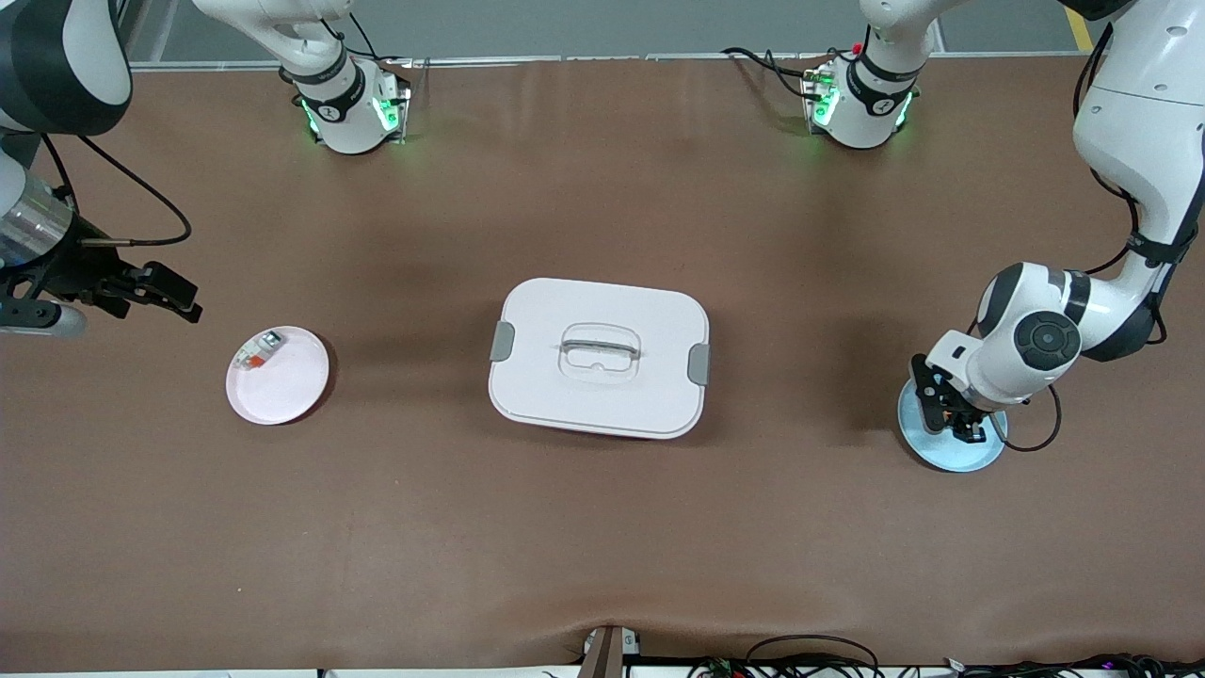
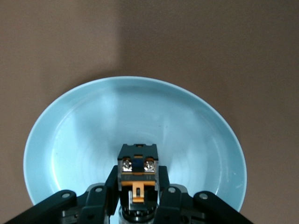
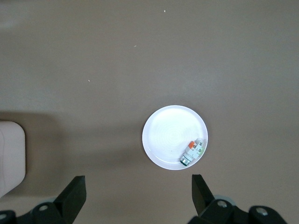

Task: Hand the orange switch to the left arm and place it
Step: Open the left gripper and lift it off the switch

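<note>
While the right gripper (image 1: 174,294) hangs in the air near the table's edge at the right arm's end, its fingers are spread wide with nothing between them. Just beside it sits a white plate (image 1: 292,386), and a small white piece with a red-orange mark (image 1: 259,350) lies on that plate near its rim. Now the middle of the table: the box (image 1: 599,356), white with its lid on, grey clips on both short sides, handle recessed on top. Well apart from it, toward the left arm's end of the table, there's a pale blue plate (image 1: 941,452). And the left gripper (image 1: 962,422) is down on that plate, fingers partly open and opening, letting go of the orange switch (image 2: 138,171). In the left wrist view the switch sits between the finger pads (image 2: 111,184), low over the blue dish.
</note>
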Motion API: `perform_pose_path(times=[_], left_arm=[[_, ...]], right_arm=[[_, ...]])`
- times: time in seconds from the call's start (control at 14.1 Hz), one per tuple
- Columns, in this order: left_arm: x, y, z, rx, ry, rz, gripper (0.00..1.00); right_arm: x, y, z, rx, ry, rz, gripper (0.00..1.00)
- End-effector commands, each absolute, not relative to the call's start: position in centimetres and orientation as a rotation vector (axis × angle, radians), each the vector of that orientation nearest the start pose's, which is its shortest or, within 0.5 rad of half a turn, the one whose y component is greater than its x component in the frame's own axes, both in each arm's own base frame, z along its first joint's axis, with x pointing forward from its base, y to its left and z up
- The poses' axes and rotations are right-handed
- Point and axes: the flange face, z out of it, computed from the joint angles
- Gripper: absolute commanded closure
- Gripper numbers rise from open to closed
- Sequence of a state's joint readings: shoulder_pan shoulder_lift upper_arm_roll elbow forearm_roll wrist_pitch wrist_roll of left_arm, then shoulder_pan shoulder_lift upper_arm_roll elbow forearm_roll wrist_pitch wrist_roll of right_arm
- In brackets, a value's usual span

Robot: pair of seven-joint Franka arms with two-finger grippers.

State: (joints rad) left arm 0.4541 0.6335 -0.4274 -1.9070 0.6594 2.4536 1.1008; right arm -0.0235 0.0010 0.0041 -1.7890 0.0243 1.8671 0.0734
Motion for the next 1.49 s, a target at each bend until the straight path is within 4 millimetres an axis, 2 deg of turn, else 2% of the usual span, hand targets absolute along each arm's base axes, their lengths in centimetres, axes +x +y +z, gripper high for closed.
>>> perform_pose_path(times=[0.0,0.07,0.14,0.36,0.71,1.0,1.21,1.28,1.42], left_arm=[[62.7,2.7,18.8,-2.152,2.063,0.071,0.46],[63.0,2.4,19.4,-2.153,2.057,0.056,0.11],[63.3,2.5,20.1,-2.148,2.051,0.044,0.0],[63.8,2.1,23.1,-2.159,2.011,-0.003,0.0],[64.5,2.6,29.4,-2.361,1.787,-0.147,0.0],[64.6,3.3,34.9,-2.66,1.445,-0.173,0.0],[65.7,4.1,39.5,-2.86,1.19,-0.151,0.0],[65.7,4.1,40.2,-2.938,1.079,-0.157,0.0],[65.3,3.3,43.1,-3.051,0.808,-0.219,0.0]], right_arm=[[57.5,-2.2,54.4,-3.142,0.156,-0.106,0.0],[57.4,-2.7,54.2,-3.185,0.144,-0.099,0.0],[57.3,-3.0,53.9,-3.21,0.125,-0.087,0.0],[56.9,-3.6,53.5,-3.211,0.141,-0.027,0.0],[56.5,-3.4,53.4,-3.204,0.149,0.027,0.0],[56.3,-3.0,53.3,-3.203,0.143,0.053,0.0],[56.3,-2.6,53.5,-3.185,0.141,0.053,0.0],[56.3,-2.6,53.5,-3.183,0.142,0.051,0.0],[56.2,-2.7,53.7,-3.183,0.144,0.048,0.0]])
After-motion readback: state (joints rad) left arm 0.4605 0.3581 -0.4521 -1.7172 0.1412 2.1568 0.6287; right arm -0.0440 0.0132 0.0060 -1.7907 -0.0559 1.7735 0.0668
